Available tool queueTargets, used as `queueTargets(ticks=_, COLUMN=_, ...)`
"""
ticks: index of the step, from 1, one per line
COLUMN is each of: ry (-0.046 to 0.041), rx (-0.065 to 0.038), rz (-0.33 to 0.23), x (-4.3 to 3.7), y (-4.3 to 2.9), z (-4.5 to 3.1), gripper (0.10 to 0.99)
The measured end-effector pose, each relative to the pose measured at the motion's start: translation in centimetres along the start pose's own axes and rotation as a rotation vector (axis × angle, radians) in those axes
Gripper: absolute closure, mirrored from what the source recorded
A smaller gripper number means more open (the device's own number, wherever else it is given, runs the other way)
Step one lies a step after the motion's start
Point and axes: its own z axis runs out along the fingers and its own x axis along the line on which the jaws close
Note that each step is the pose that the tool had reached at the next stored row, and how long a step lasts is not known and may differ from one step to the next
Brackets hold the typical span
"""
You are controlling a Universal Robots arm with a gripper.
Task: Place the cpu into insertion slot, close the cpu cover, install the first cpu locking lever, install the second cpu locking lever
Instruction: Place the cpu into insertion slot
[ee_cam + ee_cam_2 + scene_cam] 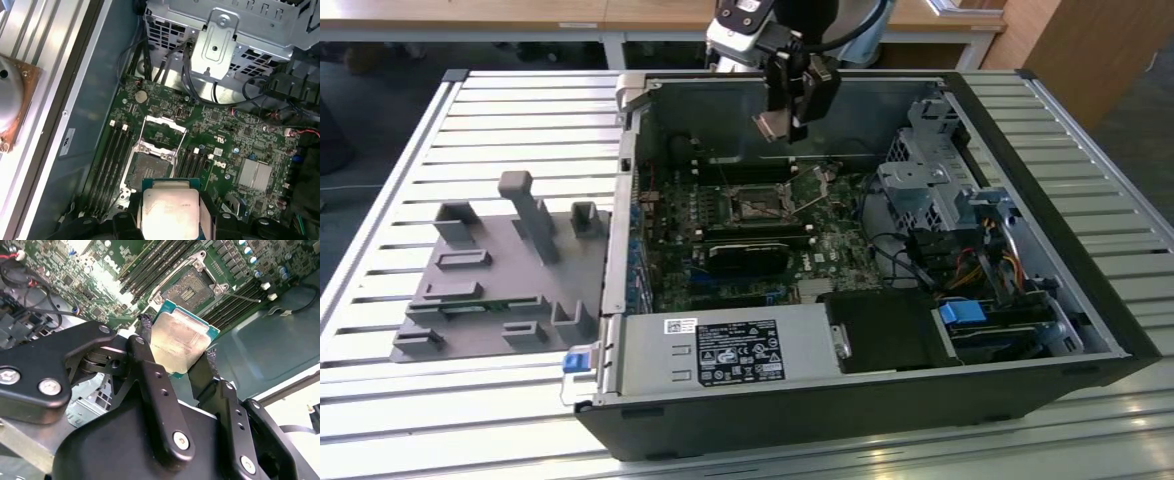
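The black tool [790, 118] clamps the flat silver-grey square cpu [181, 337]. Below the tool, the silver metal-framed insertion slot [145, 170] looks empty, so every step apparently remains.

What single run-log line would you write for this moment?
fingers: shut on chip | chip: in air over open computer case | socket: empty | cover: open

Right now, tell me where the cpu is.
In both wrist views the cpu sits in the gripper's jaws, in the air, apart from the insertion slot.
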Motion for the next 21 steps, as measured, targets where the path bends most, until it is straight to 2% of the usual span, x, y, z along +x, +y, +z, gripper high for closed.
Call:
queueTargets(ticks=18, ry=-0.0152, rx=-0.001, rz=0.204, x=0.02, y=-0.03, z=0.54, gripper=0.545)
queueTargets(ticks=21, ry=-0.0166, rx=-0.001, rz=0.224, x=0.03, y=-0.04, z=0.6, gripper=0.545)
